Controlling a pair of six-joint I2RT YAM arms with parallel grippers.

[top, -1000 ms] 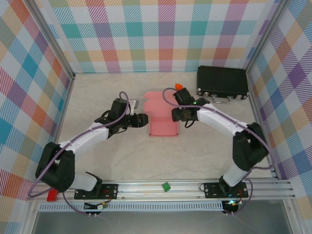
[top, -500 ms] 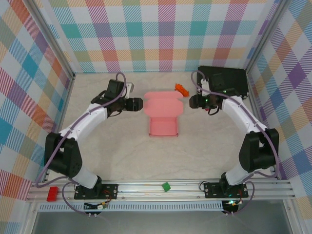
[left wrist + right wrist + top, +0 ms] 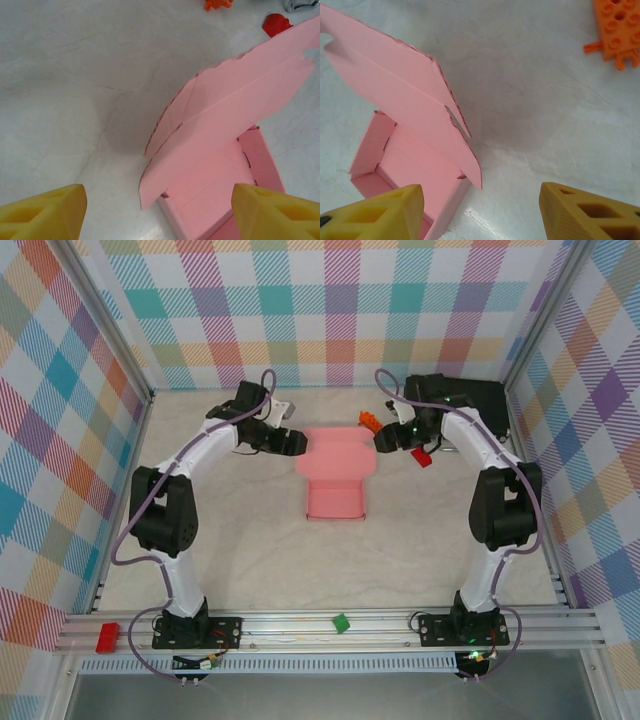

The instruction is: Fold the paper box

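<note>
on the pale table the paper box lies between the left gripper and right gripper, both with jaws apart

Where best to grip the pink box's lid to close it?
Grip the raised lid of the paper box by its side ends: left gripper from its left, right gripper from its right. The lid stands off the tray with both edges free, so open jaws can likely pinch them.
</note>
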